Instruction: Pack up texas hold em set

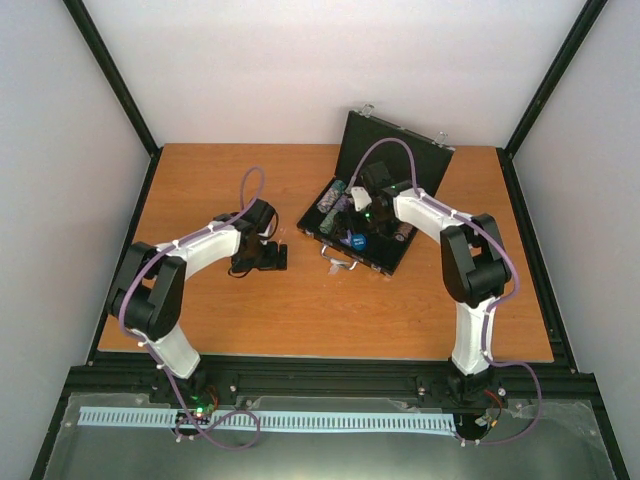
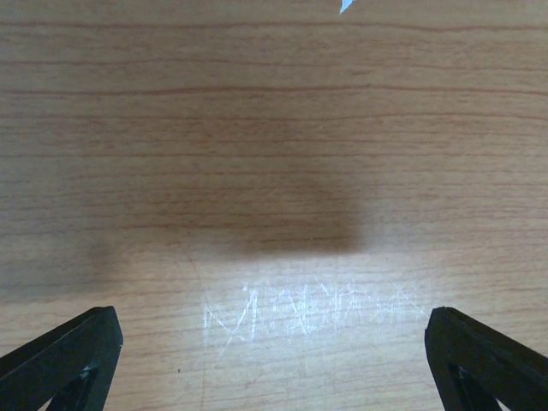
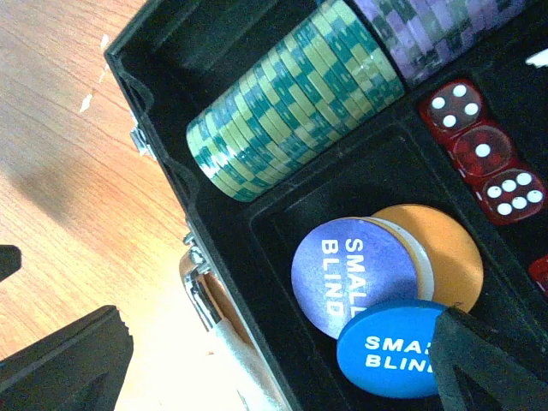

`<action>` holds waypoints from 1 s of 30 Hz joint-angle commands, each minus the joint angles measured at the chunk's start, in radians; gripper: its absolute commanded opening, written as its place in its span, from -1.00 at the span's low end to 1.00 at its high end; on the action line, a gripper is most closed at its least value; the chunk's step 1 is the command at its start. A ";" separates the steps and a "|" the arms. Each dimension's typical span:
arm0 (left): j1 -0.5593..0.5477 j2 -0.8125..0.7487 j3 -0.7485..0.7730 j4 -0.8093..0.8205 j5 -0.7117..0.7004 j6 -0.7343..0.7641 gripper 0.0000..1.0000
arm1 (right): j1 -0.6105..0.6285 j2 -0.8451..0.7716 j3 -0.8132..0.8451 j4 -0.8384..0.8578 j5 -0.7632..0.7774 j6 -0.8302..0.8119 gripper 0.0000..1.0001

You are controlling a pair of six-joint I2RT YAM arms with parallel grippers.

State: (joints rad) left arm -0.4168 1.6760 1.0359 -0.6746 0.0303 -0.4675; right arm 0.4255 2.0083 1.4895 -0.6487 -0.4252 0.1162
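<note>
1. Right gripper [image 3: 278, 338] is wide open and empty, right over the open black case [image 3: 154, 51].
2. Blind discs [image 3: 351, 265] sit between its fingers, with the green chip stack [image 3: 291, 103] and red dice [image 3: 484, 150] ahead.
3. Left gripper [image 2: 274, 321] is open too, over the table [image 2: 274, 128], with the case off to its right.

Your top camera looks down from high at six o'clock over the whole table [image 1: 300, 320], while both wrist cameras face down up close, left on bare wood at eleven o'clock, right sharing the case [image 3: 163, 60] at one o'clock.
</note>
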 commanded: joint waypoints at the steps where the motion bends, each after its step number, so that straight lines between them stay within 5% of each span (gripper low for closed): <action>1: 0.004 0.016 0.033 0.015 0.010 0.011 0.99 | 0.002 -0.052 0.014 -0.019 0.033 0.000 0.91; 30: 0.004 0.016 0.050 -0.014 -0.009 0.048 0.99 | 0.000 0.021 -0.025 -0.046 0.061 0.053 0.92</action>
State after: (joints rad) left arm -0.4168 1.6867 1.0737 -0.6788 0.0303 -0.4385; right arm 0.4271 2.0079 1.4704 -0.7105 -0.3714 0.1581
